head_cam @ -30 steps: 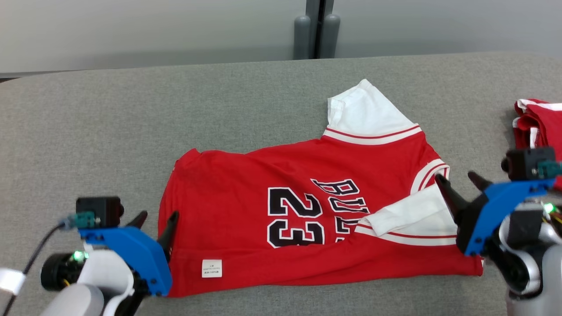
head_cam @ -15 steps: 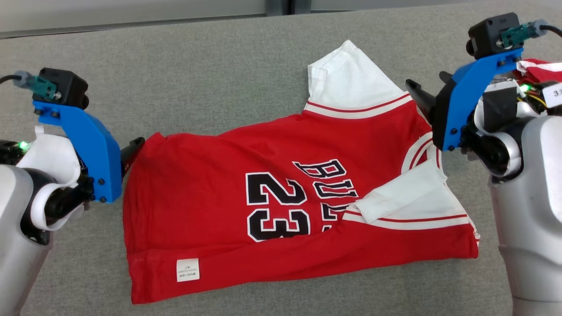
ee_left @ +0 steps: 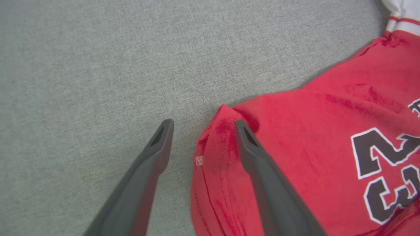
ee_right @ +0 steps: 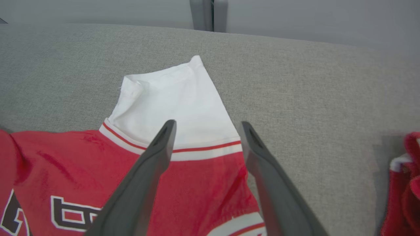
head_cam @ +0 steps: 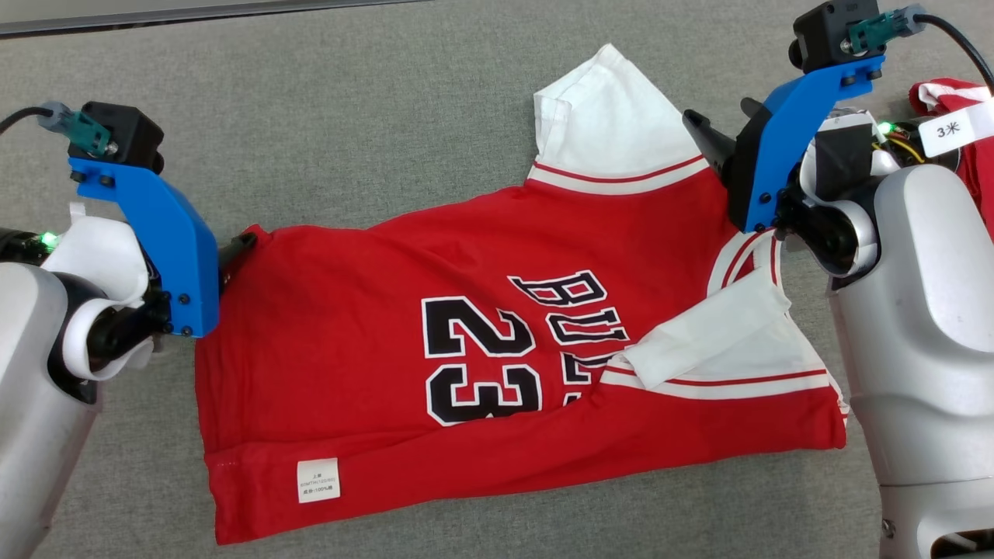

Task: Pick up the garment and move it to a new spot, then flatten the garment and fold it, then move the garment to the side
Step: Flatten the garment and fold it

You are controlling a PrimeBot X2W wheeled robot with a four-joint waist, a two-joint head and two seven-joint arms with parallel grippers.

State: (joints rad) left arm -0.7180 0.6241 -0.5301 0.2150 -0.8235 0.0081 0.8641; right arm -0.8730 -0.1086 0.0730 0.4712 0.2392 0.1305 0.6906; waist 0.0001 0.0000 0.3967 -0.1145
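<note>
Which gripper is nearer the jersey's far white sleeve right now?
Right. The right gripper is open over the white sleeve, at its striped seam; the left gripper is open at the jersey hem corner.

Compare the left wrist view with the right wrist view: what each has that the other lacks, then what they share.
Left wrist view, not the right: the open left gripper flanking a corner of the red jersey. Right wrist view, not the left: the open right gripper aimed at the striped sleeve band, a second red garment, the grey wall. Both: the red jersey, its white sleeve, the grey surface.
</note>
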